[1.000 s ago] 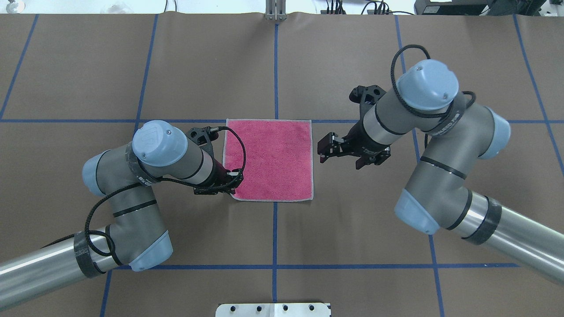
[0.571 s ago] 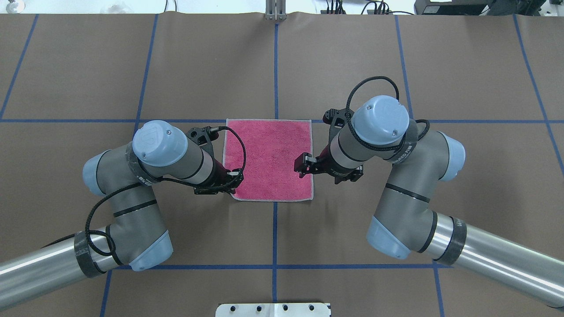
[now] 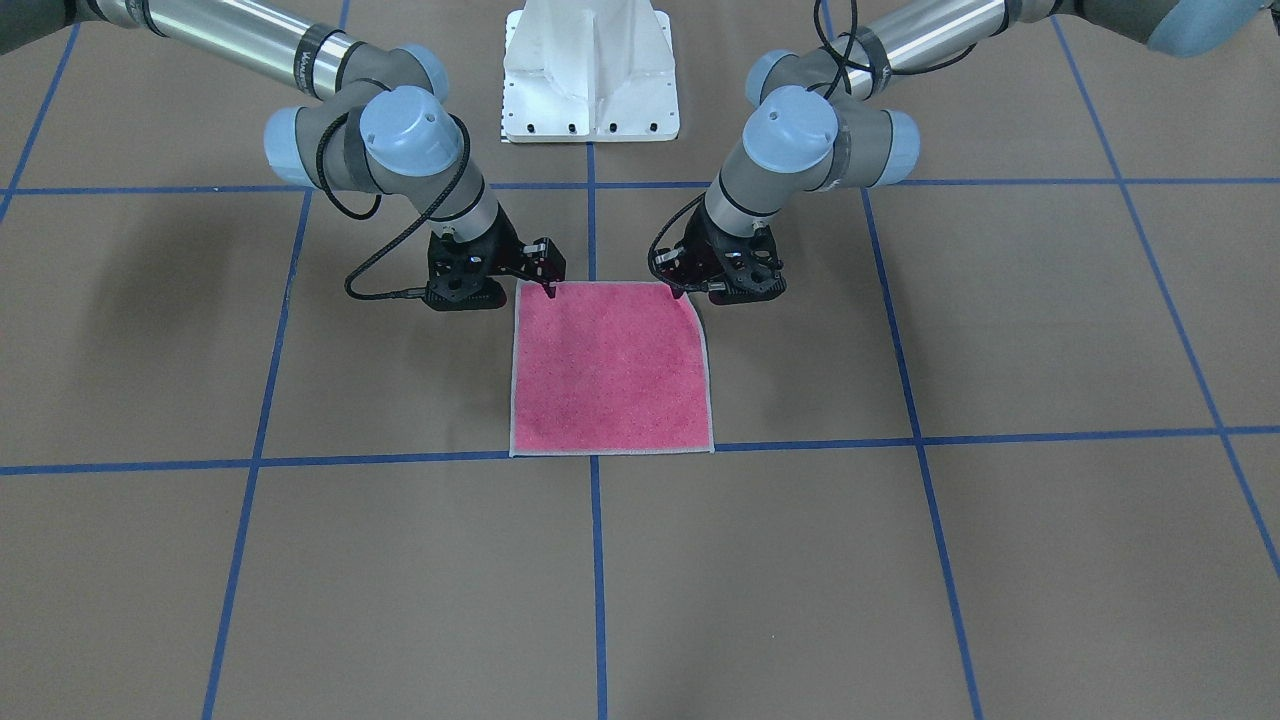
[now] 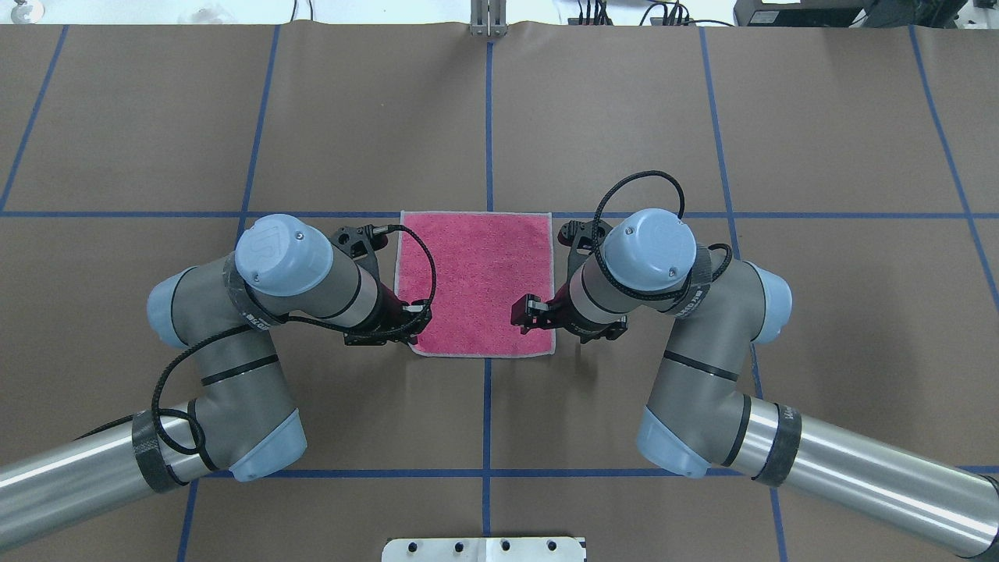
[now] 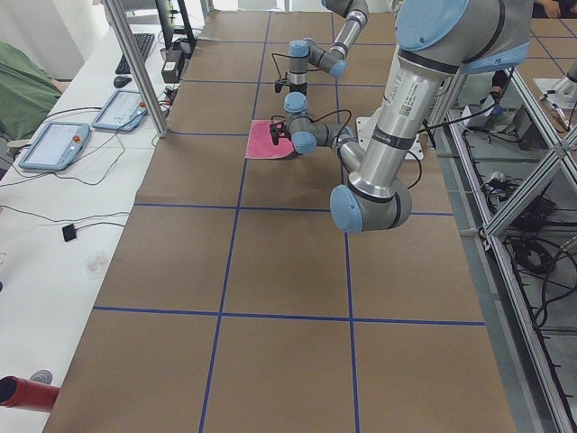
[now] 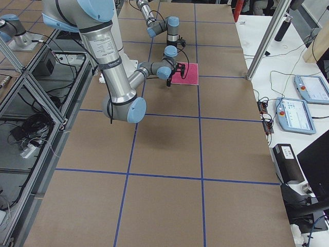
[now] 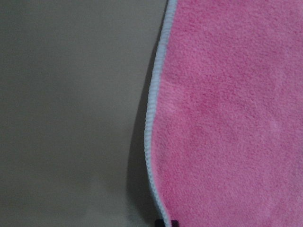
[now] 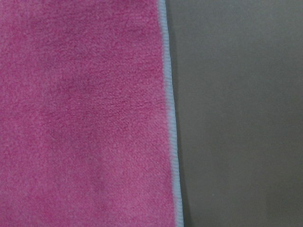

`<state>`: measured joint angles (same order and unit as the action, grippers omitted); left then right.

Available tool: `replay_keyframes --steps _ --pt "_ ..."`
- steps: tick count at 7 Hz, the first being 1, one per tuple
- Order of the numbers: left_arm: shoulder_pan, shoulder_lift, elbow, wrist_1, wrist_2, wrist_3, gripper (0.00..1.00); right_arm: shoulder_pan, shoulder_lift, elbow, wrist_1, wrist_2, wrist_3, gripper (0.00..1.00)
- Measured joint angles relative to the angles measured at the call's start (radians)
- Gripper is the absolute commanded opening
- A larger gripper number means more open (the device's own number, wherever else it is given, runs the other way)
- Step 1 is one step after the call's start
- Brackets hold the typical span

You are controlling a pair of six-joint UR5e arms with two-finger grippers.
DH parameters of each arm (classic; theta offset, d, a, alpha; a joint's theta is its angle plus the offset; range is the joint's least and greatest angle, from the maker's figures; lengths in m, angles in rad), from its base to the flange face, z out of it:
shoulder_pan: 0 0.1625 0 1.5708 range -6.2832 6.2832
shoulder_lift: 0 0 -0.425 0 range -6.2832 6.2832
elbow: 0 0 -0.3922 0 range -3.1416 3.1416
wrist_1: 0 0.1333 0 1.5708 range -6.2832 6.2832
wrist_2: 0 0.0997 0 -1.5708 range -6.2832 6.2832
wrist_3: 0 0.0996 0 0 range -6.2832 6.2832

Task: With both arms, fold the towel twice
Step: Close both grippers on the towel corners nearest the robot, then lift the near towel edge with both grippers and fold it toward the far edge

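At the lower right corner of the towel (image 4: 476,273) in the overhead view, the right gripper (image 4: 558,321) has swung in from the frame's right, jaws apart, one finger over the pink cloth and one off its edge on the bench (image 4: 624,117), so I judge both corners are now covered for the first fold. Lower left, the left gripper (image 4: 407,321) stays at its corner, though I cannot tell whether it is clamped; the towel lies flat mid-frame.
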<state>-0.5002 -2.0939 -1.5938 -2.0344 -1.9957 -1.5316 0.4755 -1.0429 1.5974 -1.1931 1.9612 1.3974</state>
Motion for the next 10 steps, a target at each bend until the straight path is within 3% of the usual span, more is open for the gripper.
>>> replay_keyframes --steps 4,5,7,8,10 --pt "0.000 0.003 0.004 -0.003 0.000 0.001 0.00 -0.008 0.012 0.009 0.004 -0.002 0.020 0.85" --pt "0.000 0.003 0.005 -0.003 0.000 0.002 0.00 -0.008 0.013 0.007 0.004 -0.002 0.020 0.76" --pt "0.000 0.002 0.005 -0.003 0.000 0.002 0.00 -0.009 0.013 0.004 0.003 -0.003 0.023 0.23" --pt "0.000 0.002 0.005 -0.003 0.000 0.001 0.00 -0.009 0.013 0.003 0.003 -0.003 0.028 0.01" --pt "0.000 0.001 0.003 -0.002 0.000 0.001 0.00 -0.009 0.014 0.004 0.003 -0.002 0.029 0.00"
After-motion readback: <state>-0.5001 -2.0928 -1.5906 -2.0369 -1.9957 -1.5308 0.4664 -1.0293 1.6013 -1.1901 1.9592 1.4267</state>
